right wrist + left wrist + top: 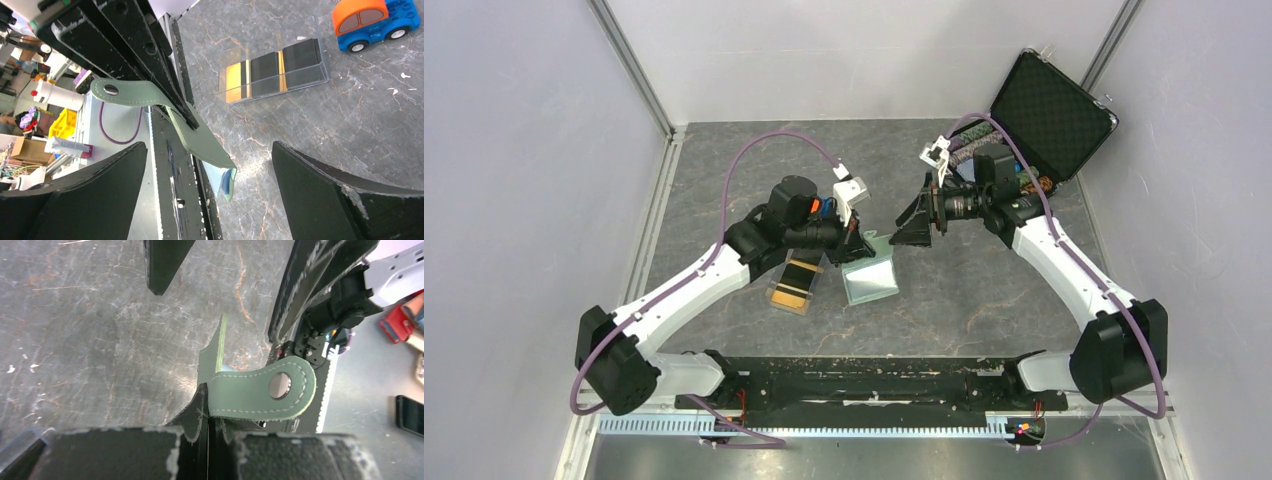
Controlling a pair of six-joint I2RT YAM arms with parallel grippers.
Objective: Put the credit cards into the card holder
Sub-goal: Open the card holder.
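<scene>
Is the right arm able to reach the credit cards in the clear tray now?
Probably not directly: the left gripper, jaws shut on the card holder, sits between the open right gripper and the credit cards.

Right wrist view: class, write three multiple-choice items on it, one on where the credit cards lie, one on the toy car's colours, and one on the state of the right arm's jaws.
1. The credit cards lie: A in a clear tray; B in a drawer; C in someone's hand.
2. The toy car is: A red and green; B orange and blue; C all yellow.
3. The right gripper has its jaws: A shut on a card; B shut on the car; C wide open.
Key: 1 A, orange and black cards sit inside the tray's walls. 2 B, orange roof over a blue body. 3 C, they stand far apart, while the left gripper clamps the card holder.
</scene>
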